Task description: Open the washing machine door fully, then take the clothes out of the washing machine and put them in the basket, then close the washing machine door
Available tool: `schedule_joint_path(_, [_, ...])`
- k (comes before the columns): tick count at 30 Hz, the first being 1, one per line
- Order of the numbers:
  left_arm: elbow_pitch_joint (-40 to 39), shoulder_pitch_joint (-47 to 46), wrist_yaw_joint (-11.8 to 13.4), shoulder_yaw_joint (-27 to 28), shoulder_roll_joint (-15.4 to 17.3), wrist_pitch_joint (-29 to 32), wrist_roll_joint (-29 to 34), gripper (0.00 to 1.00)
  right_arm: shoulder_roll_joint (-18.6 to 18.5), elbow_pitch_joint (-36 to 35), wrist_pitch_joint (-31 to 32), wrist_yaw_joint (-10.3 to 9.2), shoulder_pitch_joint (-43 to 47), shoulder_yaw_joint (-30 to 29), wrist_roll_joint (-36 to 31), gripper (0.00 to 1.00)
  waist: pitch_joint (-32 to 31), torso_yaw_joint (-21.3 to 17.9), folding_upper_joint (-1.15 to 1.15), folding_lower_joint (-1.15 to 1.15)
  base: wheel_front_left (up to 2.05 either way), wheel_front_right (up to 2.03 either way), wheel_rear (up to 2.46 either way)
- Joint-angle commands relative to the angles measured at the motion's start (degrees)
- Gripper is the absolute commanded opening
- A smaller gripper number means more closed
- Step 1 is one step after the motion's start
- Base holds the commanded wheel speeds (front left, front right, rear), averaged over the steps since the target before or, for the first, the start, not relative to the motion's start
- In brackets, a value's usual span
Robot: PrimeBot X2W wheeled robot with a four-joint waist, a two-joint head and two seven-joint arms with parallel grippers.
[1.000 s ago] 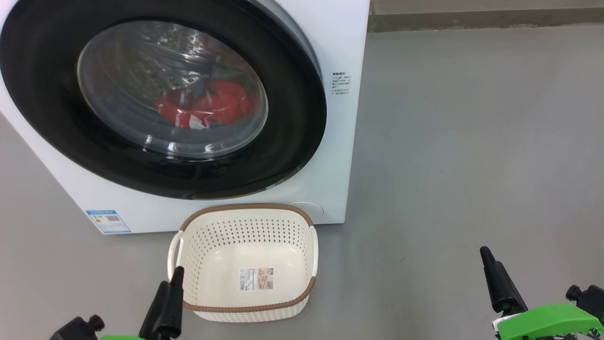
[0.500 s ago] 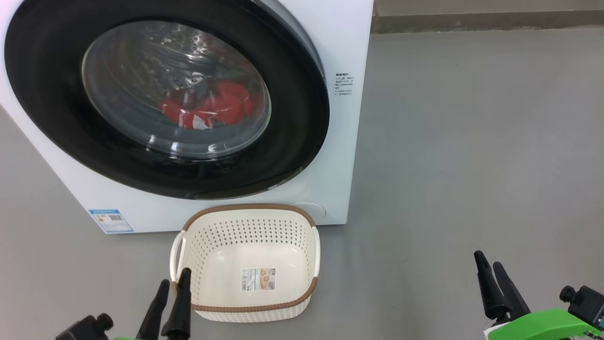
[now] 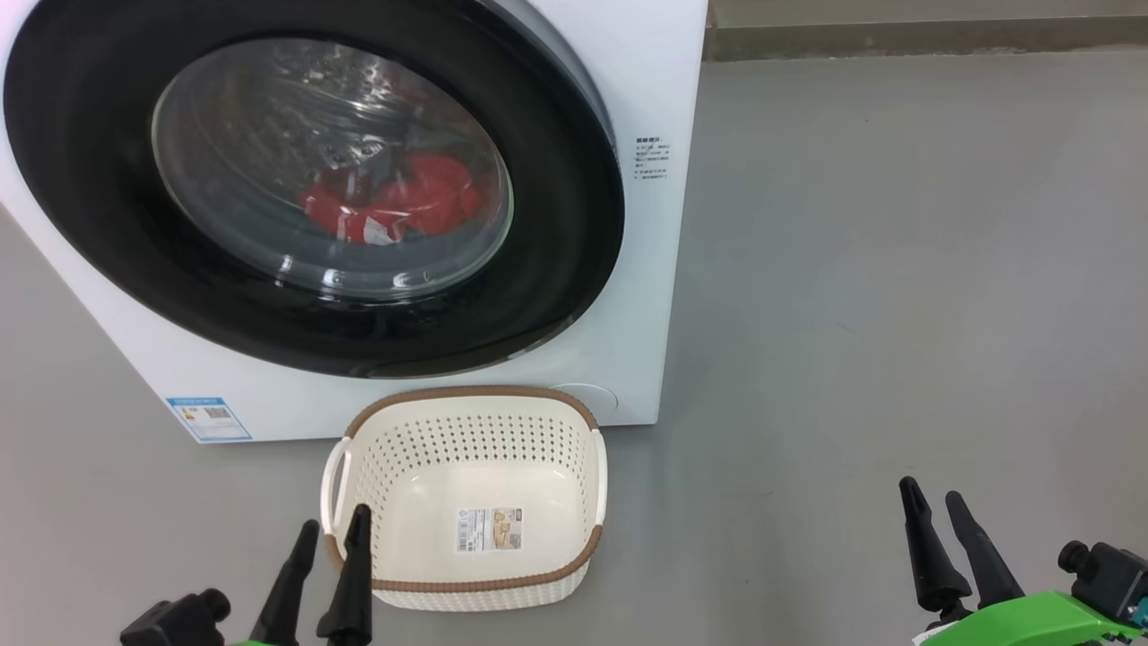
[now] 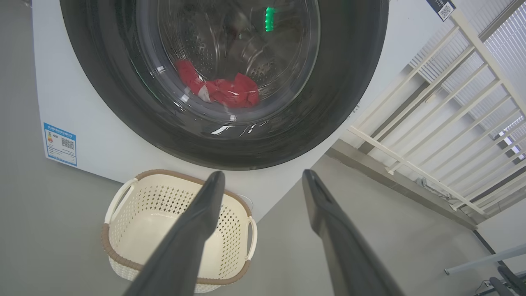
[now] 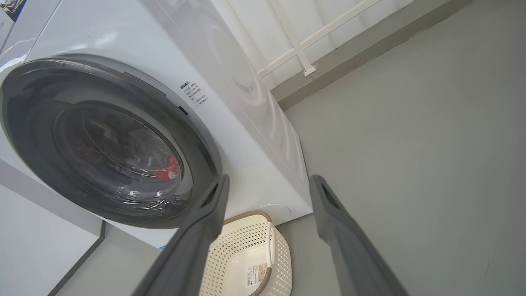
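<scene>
The white washing machine (image 3: 646, 81) stands ahead with its black-rimmed door (image 3: 556, 224) shut against it. Red clothes (image 3: 421, 197) lie in the drum behind the glass, also seen as clothes (image 4: 230, 90) in the left wrist view. The cream basket (image 3: 466, 404) with a brown rim sits on the floor in front, with nothing in it but a sticker. My left gripper (image 3: 332, 529) is open at the basket's near left corner. Far to the right, over bare floor, my right gripper (image 3: 933, 502) is open. Neither holds anything.
Grey floor (image 3: 897, 269) stretches right of the machine to a wall skirting (image 3: 897, 36). A white railing (image 4: 431, 123) runs beside the machine in the left wrist view. A blue label (image 3: 208, 418) marks the machine's lower left front.
Both grippers have turned about their wrists, so each now shows two separate fingers. The left one shifted slightly right, the right one slightly left and down. The door stays shut.
</scene>
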Motion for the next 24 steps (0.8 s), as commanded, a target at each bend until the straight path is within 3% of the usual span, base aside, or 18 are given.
schedule_joint_path(1, [-2.0,-0.2,0.5,0.9,0.9,-1.0,1.9,1.00,-1.0,-1.9,-0.7,0.02,-0.2,0.9,-1.7,1.00,0.0,0.0,0.00,0.00,0.00,0.00,0.00])
schedule_joint_path(24, [-3.0,0.3,1.5,-0.2,1.1,-4.9,17.5,1.00,-0.9,-4.2,-4.6,0.03,1.9,-0.1,-15.9,1.00,0.1,0.2,0.00,0.00,0.00,0.00,0.00])
